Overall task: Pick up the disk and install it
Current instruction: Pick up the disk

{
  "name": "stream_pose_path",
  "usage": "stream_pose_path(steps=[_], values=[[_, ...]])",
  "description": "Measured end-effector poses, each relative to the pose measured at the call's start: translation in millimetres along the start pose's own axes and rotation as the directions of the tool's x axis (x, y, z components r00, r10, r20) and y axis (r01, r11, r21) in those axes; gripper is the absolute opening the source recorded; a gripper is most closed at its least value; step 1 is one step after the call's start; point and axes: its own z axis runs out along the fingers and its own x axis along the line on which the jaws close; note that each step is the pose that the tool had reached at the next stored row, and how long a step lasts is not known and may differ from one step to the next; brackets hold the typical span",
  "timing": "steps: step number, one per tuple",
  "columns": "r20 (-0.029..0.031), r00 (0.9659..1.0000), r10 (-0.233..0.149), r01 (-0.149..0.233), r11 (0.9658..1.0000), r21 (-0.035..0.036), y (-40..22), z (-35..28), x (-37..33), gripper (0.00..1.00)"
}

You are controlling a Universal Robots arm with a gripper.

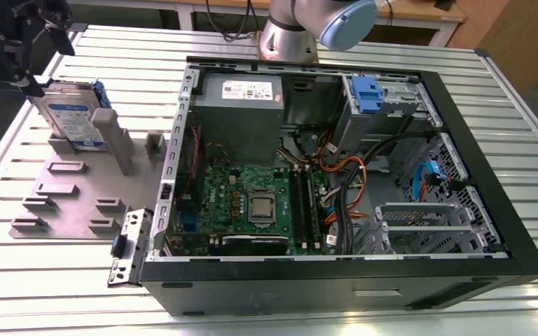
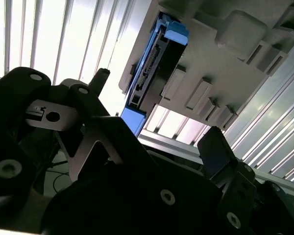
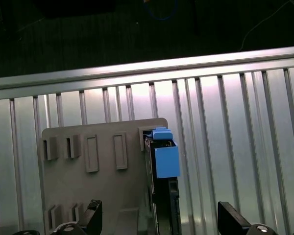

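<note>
Jaws spread wide and holding nothing — the gripper [image 3: 161, 218] hangs over the disk [image 1: 71, 119] with a finger [image 3: 94, 215] on each side. It appears to be clear of the disk, though contact is hard to judge. On the slatted metal table [image 1: 493, 84] lies the open computer case [image 1: 521, 238]. Just beside the case, to the exterior view's left, is a grey fixture plate [image 1: 73, 203]. The disk stands upright on edge in that plate's slot — a blue rail [image 3: 166, 159] shows at its top.

No print can be read. The disk [image 1: 80, 133] wears a white-and-blue label [image 1: 69, 115] (lines too fine to make out); the power supply [image 1: 241, 117], a white sticker [image 1: 249, 89].
</note>
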Motion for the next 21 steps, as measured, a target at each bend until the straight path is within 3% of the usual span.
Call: stream_pose_path(steps=[16,21], values=[[-0.0001,1.0000,-0.004,0.004,1.0000,-0.0001,-0.1,0.2,0.0,0.99],[-0.0003,1.0000,-0.007,0.007,1.0000,-0.0002,-0.3,7.4,0.2,0.99]])
